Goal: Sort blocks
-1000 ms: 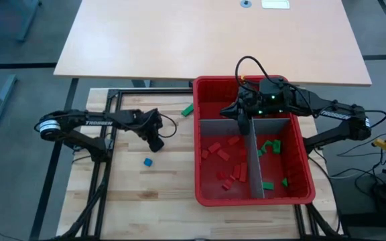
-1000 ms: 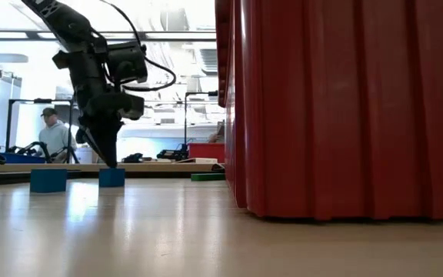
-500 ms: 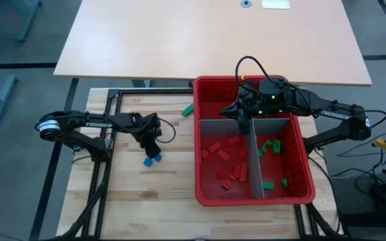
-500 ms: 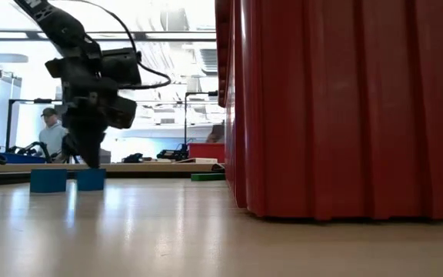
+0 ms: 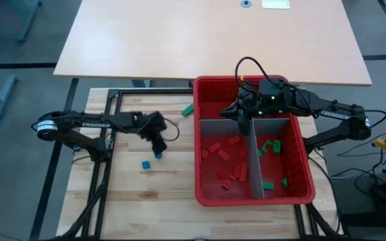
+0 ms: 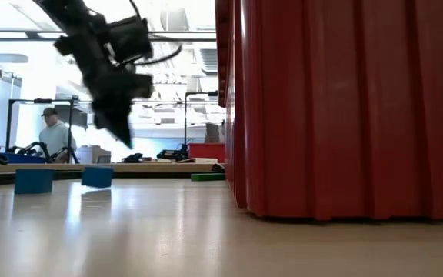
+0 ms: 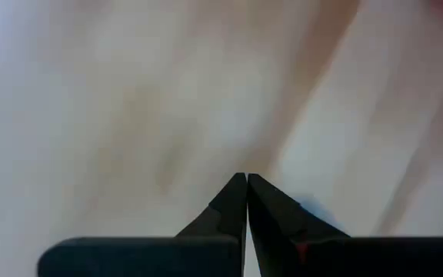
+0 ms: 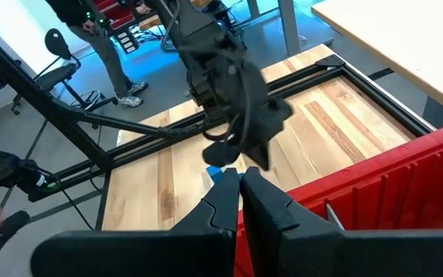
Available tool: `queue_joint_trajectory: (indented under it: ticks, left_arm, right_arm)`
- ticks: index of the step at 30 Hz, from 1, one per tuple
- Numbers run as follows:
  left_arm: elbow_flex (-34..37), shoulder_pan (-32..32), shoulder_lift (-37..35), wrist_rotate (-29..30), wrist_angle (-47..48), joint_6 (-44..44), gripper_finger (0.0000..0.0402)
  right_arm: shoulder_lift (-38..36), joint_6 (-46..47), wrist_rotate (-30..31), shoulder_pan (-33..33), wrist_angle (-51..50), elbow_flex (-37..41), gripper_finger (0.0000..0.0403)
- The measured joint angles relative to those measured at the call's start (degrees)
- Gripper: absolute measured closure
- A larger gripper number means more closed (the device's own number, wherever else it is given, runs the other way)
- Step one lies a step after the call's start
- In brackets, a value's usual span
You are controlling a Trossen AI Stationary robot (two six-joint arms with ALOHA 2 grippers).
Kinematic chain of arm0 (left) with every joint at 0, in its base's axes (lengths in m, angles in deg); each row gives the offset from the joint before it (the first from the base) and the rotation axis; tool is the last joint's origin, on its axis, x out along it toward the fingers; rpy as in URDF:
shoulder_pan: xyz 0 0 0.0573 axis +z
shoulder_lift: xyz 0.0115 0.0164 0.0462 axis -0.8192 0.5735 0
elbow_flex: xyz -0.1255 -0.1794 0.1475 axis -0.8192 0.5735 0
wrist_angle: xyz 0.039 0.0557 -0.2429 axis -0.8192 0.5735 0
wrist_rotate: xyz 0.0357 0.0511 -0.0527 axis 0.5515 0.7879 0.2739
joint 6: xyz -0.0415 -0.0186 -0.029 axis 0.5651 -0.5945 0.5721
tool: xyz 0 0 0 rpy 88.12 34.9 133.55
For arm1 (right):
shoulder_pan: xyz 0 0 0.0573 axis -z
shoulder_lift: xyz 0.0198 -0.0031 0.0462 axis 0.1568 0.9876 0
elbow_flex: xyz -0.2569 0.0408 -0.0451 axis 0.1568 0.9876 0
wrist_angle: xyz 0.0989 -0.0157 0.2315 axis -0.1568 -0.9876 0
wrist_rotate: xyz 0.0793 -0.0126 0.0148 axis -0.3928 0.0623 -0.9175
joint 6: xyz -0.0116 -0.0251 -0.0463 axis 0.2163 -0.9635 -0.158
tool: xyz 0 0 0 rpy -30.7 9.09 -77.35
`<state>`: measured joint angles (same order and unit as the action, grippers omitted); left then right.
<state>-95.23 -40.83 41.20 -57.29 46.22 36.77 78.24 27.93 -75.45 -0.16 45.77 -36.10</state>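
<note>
Blue blocks (image 5: 146, 163) on table beneath left gripper (image 5: 158, 148), jaws closed, empty

Left pincer (image 5: 157, 148) closed, raised; right pincer (image 5: 243, 124) closed, angled downward.

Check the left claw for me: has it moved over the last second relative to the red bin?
Yes. The left claw was down at the blue blocks, then came up and slightly nearer the red bin; the low view shows it raised.

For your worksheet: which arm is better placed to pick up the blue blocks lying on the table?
Left. The left gripper hangs just above the blue blocks; the right gripper sits over the red bin.
</note>
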Motion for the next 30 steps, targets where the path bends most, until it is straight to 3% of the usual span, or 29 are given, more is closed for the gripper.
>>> queue_joint_trajectory:
  ticks: [6, 13, 20, 30]
  left_arm:
    - [-6.2, 4.0, 3.3, 1.9, -10.9, -6.5, 0.0401]
    - [-15.1, 11.2, 16.1, 1.6, -12.9, -11.2, 0.0401]
    - [-25.6, 15.3, 29.0, -2.2, -12.7, -14.1, 0.0402]
    - [-38.2, 18.0, 37.1, -3.5, -11.3, -14.6, 0.0402]
  right_arm:
    - [0.0, 0.0, 0.0, 0.0, -0.1, 0.0, 0.0403]
    - [0.0, 0.1, 0.0, 0.0, -0.4, 0.0, 0.0403]
    - [0.0, 0.7, -0.1, -0.5, -0.7, 0.0, 0.0403]
    - [0.0, 0.9, -0.1, -0.5, -1.1, 0.0, 0.0403]
